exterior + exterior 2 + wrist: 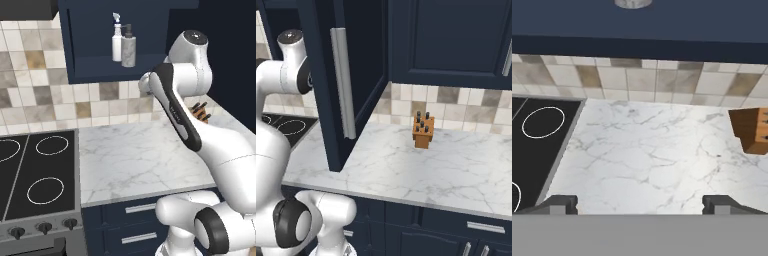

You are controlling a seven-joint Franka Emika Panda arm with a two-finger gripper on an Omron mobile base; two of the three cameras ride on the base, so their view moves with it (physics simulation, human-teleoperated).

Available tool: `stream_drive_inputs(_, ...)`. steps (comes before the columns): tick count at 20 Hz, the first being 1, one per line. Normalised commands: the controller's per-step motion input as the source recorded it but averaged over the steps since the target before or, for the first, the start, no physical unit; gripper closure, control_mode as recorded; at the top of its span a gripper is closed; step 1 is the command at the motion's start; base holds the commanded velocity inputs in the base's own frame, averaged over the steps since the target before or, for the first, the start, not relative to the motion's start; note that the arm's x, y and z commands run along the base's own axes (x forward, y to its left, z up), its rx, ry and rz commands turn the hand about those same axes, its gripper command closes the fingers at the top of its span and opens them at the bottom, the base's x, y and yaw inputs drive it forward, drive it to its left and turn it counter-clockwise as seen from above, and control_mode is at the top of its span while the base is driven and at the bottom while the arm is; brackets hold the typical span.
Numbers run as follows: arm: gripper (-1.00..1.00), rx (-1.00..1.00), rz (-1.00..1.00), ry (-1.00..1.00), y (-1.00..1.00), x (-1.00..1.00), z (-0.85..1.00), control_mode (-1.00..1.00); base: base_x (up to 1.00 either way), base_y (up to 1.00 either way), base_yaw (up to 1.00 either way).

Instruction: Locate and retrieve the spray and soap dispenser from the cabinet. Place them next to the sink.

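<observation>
Inside the cabinet, upright spray touching soap dispenser; end effector wide, empty.

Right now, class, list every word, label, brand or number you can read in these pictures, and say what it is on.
None can be read: the spray, the soap dispenser, the cabinet, the knife block and the stove knobs show no legible writing.

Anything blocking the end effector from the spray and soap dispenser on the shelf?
Nothing visible. The cabinet door is open; the spray and soap dispenser stand at the shelf front. The end effector is open, below the shelf.
</observation>
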Motion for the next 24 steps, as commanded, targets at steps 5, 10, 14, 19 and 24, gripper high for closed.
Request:
stream_drive_inputs(5,-1.0,-0.01,0.0,-0.14,0.13,0.29,0.29,-1.0,0.0,0.0,0.0)
stream_drive_inputs(10,-1.0,-0.01,-0.03,-0.19,0.22,0.33,0.15,-1.0,0.0,0.0,0.0)
stream_drive_inputs(14,-1.0,-0.02,-0.01,-0.12,0.17,0.4,0.19,-1.0,0.0,0.0,0.0)
stream_drive_inputs(19,-1.0,-0.02,0.0,-0.02,0.03,0.45,0.27,-1.0,0.0,0.0,0.0)
stream_drive_inputs(24,-1.0,0.0,0.0,0.04,0.0,0.39,0.1,-1.0,0.0,0.0,0.0)
